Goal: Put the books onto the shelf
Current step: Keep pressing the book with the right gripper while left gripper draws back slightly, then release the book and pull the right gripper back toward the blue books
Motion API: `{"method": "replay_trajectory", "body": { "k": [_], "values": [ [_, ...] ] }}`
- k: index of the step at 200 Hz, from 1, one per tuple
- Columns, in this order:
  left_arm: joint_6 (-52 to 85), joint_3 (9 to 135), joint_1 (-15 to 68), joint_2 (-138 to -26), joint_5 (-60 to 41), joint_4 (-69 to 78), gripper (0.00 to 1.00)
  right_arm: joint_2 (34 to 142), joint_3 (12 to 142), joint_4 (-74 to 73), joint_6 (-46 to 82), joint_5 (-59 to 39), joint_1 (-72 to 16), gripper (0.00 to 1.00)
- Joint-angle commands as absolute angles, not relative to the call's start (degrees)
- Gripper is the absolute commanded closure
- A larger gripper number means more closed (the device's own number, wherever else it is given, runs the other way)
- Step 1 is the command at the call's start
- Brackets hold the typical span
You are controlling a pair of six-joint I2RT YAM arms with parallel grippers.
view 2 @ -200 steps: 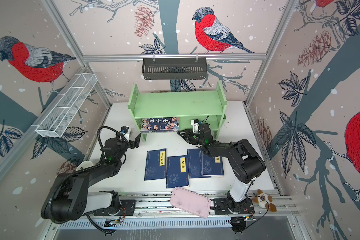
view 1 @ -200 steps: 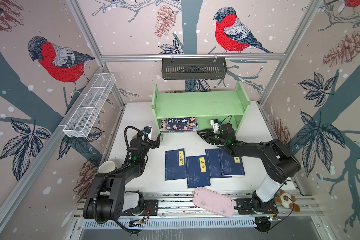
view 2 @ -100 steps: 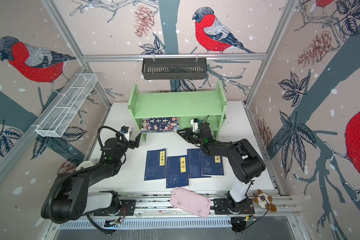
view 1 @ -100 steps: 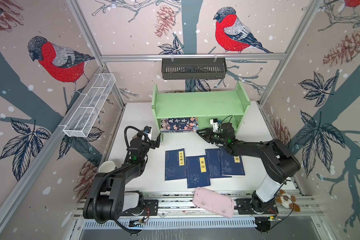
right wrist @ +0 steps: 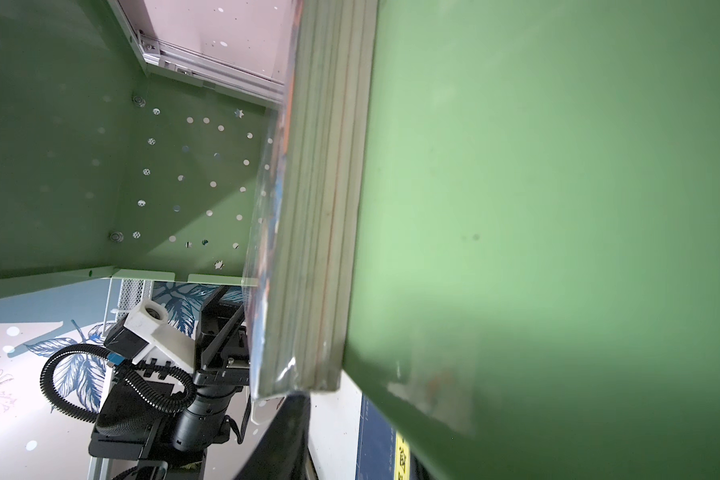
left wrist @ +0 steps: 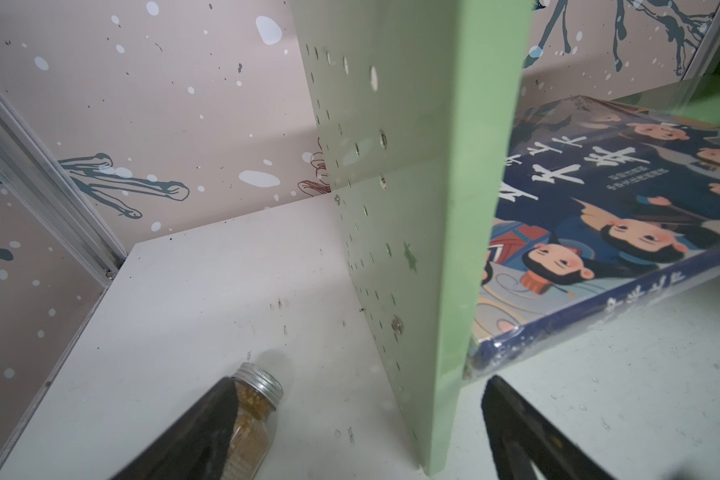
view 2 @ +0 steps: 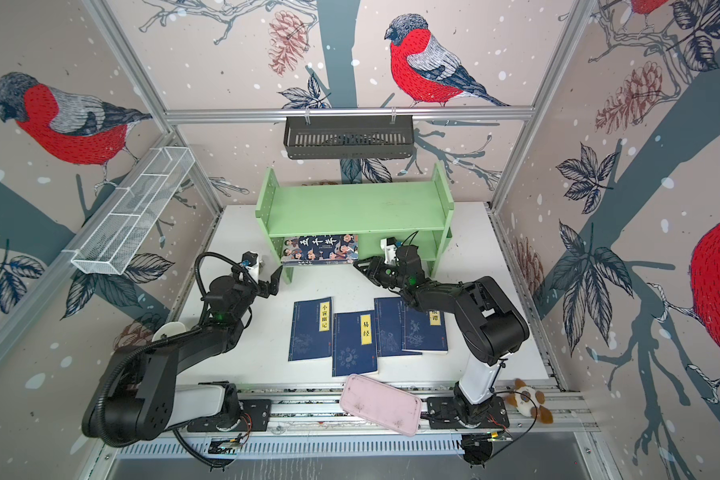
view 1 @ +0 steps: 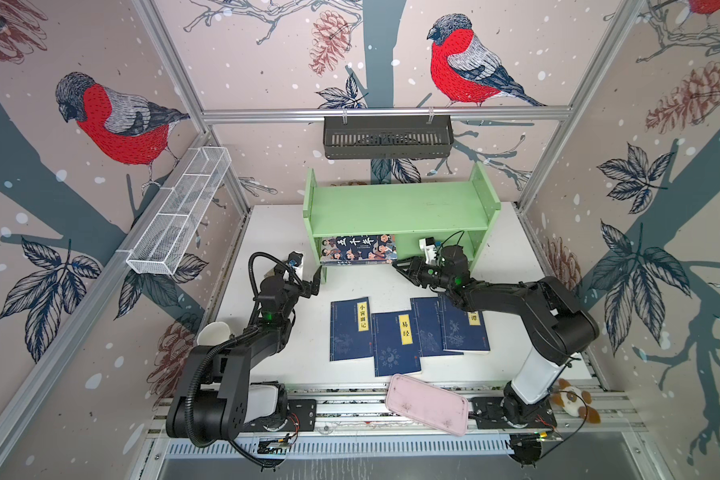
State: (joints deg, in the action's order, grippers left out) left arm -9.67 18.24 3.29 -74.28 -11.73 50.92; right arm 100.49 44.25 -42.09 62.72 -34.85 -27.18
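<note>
Apparently right gripper (view 1: pixel 400 266), grip unclear, is seating the cartoon book (view 1: pixel 358 248) on the shelf (view 1: pixel 400 208); left gripper (view 1: pixel 313 281) is gaping; navy books (view 1: pixel 395 338) are waiting.

Left gripper (view 1: pixel 314 280) jaws wide apart, arm stretched toward the bench (view 1: pixel 267 232) far edge. Right arm low, right gripper (view 1: pixel 396 265) aimed left; jaw gap unclear.

Black arms (view 1: pixel 242 345), white base links (view 1: pixel 535 376)

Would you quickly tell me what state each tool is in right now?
Left tool: open, holding nothing, beside the shelf's side panel.
Right tool: tips at the cartoon book's corner; open or gripping cannot be told.
</note>
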Motion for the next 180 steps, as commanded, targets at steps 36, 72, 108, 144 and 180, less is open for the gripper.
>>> {"method": "replay_trajectory", "body": {
  "k": [36, 72, 108, 144, 180],
  "values": [
    [-10.46, 18.11, 3.16, -73.89, -11.34, 53.75, 0.08, 101.07, 44.37, -43.58, 62.57, -34.86, -26.9, 0.6],
    [-10.46, 18.11, 3.21, -73.92, -11.25, 53.7, 0.08, 101.12, 45.07, -43.06, 62.5, -34.93, -26.93, 0.6],
    [-10.55, 17.85, 3.2, -73.64, -11.16, 53.91, 0.08, 100.51, 44.11, -43.42, 62.67, -34.93, -26.9, 0.6],
    [-11.22, 17.93, 3.16, -72.25, -11.16, 51.79, 0.08, 98.09, 42.08, -43.71, 62.75, -34.69, -26.92, 0.59],
    [-13.06, 18.75, 3.17, -67.37, -10.63, 43.76, 0.06, 93.83, 38.55, -43.73, 63.01, -34.22, -26.94, 0.58]
  ]
}}
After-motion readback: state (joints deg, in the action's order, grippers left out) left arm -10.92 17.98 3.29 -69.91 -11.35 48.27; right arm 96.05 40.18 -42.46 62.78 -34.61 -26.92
